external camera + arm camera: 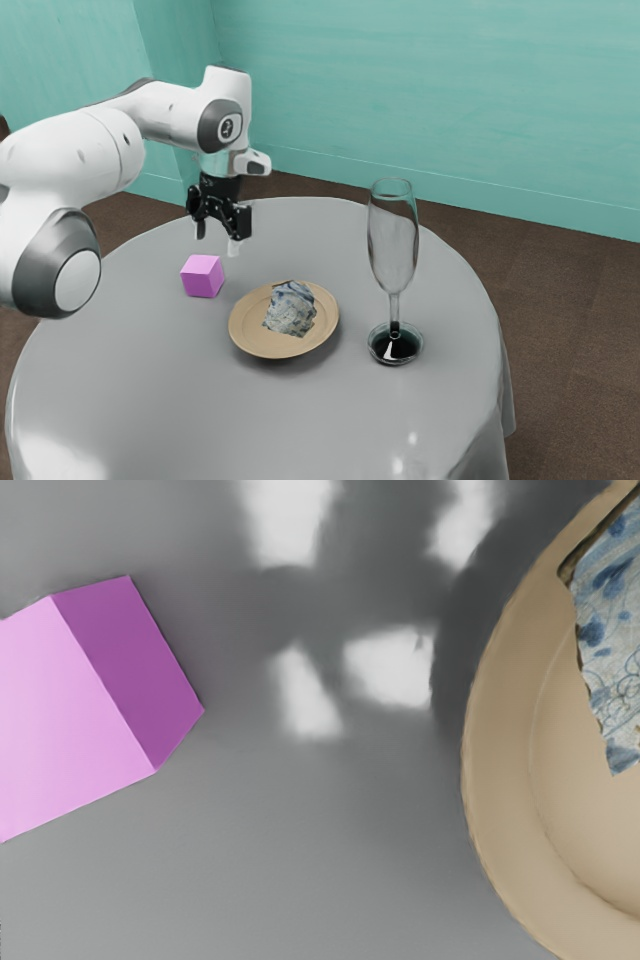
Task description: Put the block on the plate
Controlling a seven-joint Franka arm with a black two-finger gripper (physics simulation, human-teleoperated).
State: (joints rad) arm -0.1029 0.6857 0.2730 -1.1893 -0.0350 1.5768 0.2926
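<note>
Wrist view crops the pink block (65, 695) and the plate (500, 770).

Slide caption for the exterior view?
Open tool above the table; pink block beside the plate, not yet on it.

Teal walls (430, 90), brown floor (570, 320), round table draped in grey (150, 400)

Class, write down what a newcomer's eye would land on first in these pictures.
Probably the bright pink block, sitting on the grey table beside the tan plate. Next, perhaps, the tall clear glass, upright on the plate's other side. The plate itself holds a crumpled-looking blue and white piece.
</note>
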